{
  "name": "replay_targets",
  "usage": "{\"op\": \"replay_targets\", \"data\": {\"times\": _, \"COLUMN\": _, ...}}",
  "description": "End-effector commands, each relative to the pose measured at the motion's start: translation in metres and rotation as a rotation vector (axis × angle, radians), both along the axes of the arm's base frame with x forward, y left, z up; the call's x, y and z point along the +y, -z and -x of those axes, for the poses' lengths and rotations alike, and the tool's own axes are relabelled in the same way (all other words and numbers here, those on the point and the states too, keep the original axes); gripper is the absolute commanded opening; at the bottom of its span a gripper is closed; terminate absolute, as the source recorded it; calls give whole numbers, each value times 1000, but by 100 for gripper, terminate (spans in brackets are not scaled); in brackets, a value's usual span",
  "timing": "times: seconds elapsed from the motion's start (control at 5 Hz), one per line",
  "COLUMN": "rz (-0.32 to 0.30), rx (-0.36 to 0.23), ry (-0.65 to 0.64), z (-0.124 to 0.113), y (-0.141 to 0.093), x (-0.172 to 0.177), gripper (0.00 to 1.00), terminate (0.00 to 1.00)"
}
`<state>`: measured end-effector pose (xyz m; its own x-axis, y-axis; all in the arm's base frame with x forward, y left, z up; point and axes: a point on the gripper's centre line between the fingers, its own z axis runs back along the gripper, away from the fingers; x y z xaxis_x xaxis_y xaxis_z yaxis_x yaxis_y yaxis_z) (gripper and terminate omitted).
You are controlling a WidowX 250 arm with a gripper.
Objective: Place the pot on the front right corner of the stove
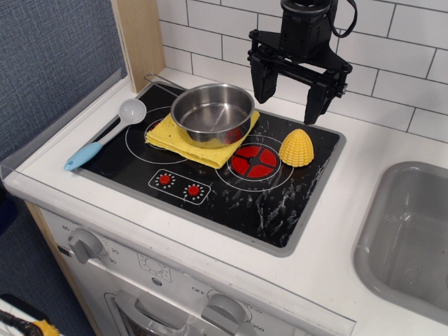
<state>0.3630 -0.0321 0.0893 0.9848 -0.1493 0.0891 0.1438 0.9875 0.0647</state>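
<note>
The pot (212, 113) rests on a yellow cloth (198, 141) at the rear centre of the stove (280, 203), its wire handle pointing toward the stove's rear left corner. The gripper (288, 92) hangs above the stove's rear edge, jaws spread and empty. A yellow corn piece (297, 148) sits beside the stove's red burner (254, 161).

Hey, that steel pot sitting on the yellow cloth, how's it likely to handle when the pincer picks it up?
The pot looks thin-walled and empty, so probably light. Its polished sides may slip in the open pincer, so the rim or the wire handle seems safer. It rests on a folded yellow cloth, which would likely bunch and drag along if the pot were pushed instead of lifted.
</note>
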Motion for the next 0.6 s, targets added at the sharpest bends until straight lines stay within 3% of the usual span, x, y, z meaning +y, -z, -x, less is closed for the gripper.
{"op": "replay_targets", "data": {"times": 0.0, "rz": 0, "rx": 0, "ry": 0, "z": 0, "y": 0, "x": 0, "gripper": 100, "terminate": 0}}
{"op": "replay_targets", "data": {"times": 0.4, "rz": -2, "rx": -29, "ry": -88, "z": -26, "y": -6, "x": 44, "gripper": 100, "terminate": 0}}
